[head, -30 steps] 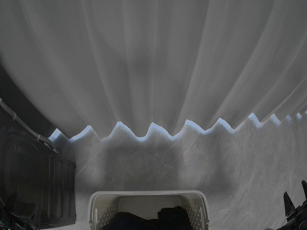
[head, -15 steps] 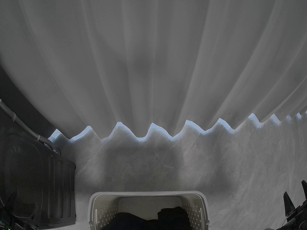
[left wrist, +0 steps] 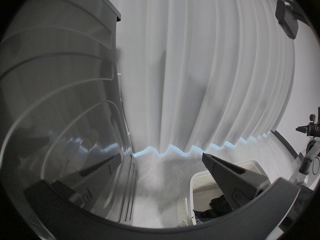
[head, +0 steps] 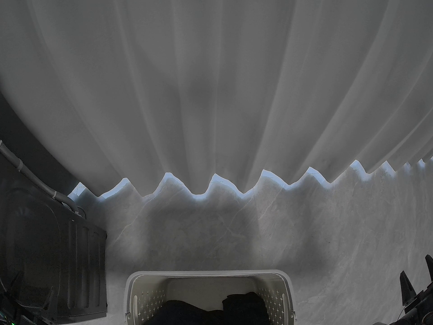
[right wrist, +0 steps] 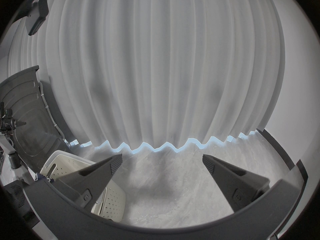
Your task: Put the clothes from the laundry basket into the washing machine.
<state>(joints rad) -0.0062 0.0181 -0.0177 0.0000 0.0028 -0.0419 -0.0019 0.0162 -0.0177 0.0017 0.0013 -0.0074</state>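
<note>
The white laundry basket [head: 209, 275] stands on the floor at the bottom centre of the head view, with dark clothes [head: 243, 307] heaped inside. A dark washing machine [head: 49, 258] stands to its left, showing me a ribbed panel. My left gripper [left wrist: 160, 159] is open and holds nothing; it hovers beside the machine's wall [left wrist: 60, 84], with the basket [left wrist: 196, 184] and clothes [left wrist: 218, 204] below it. My right gripper [right wrist: 161, 160] is also open and bare, out to the right of the basket [right wrist: 63, 162] and above the floor. Its fingertips [head: 403, 278] rise at the bottom right corner.
A pale pleated curtain [head: 216, 82] hangs across the whole back, its hem just above the grey marble floor [head: 343, 231]. A corrugated hose [head: 36, 181] runs down the washing machine's back edge. Open floor lies beyond and to the right of the basket.
</note>
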